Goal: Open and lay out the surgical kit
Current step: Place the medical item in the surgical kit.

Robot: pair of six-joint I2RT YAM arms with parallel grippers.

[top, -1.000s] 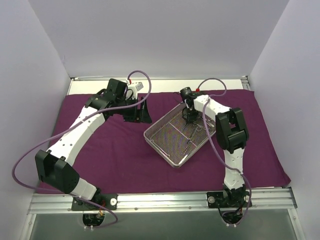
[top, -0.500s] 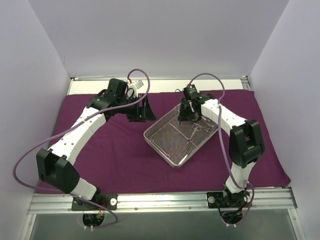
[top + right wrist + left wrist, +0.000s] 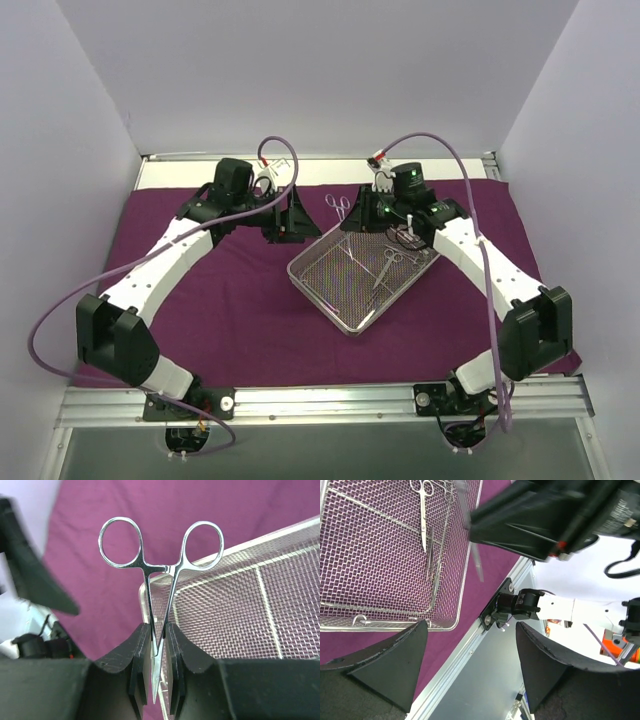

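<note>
A large dark purple cloth wrap (image 3: 230, 300) lies spread flat over the counter. On it, right of centre, sits a rectangular silver wire-mesh tray (image 3: 318, 300), turned corner-on to the arms. The right jaws, at the end of the white right arm (image 3: 470, 248), are closed to a narrow gap on a pair of thin silver ring-handled forceps (image 3: 160, 570). They pinch the slim working end, so both finger rings stick out past the fingertips. The forceps hang by the tray's far-left corner, rings over the cloth. Several more thin silver instruments (image 3: 385, 265) lie on the mesh in the tray's far-right half. The left jaws, on the white left arm (image 3: 170, 255), stand wide open and hold nothing, above the cloth just left of the tray's far corner, facing the right jaws.
</note>
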